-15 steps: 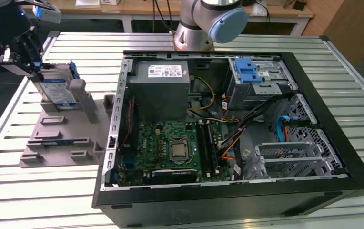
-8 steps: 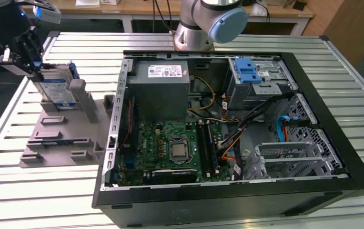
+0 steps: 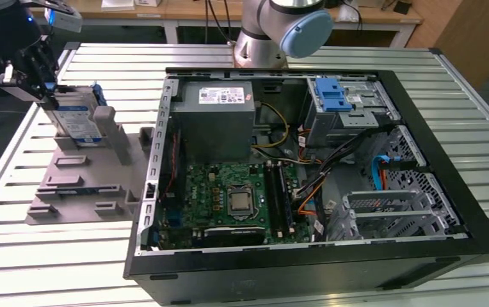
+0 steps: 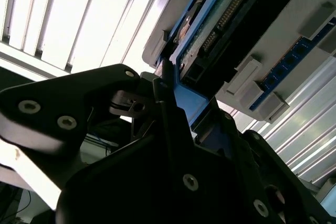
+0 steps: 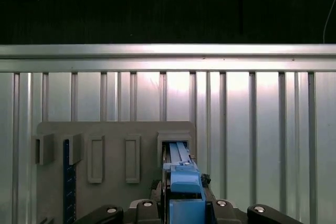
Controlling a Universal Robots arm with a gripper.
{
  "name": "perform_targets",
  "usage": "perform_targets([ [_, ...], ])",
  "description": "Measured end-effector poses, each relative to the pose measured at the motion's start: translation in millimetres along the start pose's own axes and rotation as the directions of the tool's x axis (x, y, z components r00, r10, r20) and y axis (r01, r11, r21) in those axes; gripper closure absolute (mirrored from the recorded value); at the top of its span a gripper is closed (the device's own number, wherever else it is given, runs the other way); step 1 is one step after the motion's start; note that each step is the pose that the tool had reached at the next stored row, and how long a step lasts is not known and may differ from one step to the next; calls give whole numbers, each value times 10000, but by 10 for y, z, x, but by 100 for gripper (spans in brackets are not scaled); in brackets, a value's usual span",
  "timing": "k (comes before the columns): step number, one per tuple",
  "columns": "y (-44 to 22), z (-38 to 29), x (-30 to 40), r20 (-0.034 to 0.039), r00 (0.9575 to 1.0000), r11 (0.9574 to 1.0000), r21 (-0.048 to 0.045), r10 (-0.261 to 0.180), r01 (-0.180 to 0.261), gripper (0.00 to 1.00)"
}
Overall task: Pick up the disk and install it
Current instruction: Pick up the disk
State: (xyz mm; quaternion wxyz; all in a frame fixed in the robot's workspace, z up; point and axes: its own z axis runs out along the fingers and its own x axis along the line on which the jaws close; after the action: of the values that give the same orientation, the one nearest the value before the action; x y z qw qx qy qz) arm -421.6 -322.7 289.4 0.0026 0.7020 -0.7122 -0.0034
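Note:
The disk (image 3: 78, 120), silver with a white-and-blue label in a blue carrier, stands on edge in a slot of the grey fixture (image 3: 82, 188) at the exterior view's left. My gripper (image 3: 41, 86) is at the disk's upper end, shut on the blue carrier. In the first wrist view the carrier's blue edge (image 5: 184, 190) runs between my fingers into the fixture's slot (image 5: 176, 142). In the second wrist view a black finger (image 4: 163, 95) presses against the blue frame, and the disk's underside (image 4: 220, 22) shows beyond it.
The open computer case (image 3: 449, 192) lies to the exterior view's right, with a motherboard (image 3: 236, 198), a grey power supply (image 3: 214, 121) and a drive bay with a blue clip (image 3: 333, 96). A blue memory stick (image 5: 66, 182) sits in another fixture slot. The arm's base (image 3: 266, 38) stands behind the case.

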Motion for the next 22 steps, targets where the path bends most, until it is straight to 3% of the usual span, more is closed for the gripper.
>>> perform_targets([
  [4,0,1,0,1,10000,10000,2,1,-1,62],
  [5,0,1,0,1,10000,10000,2,1,-1,56],
  [10,0,0,0,-1,10000,10000,0,1,-1,58],
  [11,0,0,0,-1,10000,10000,-1,1,-1,64],
  [22,0,-13,0,1,10000,10000,2,2,-2,64],
])
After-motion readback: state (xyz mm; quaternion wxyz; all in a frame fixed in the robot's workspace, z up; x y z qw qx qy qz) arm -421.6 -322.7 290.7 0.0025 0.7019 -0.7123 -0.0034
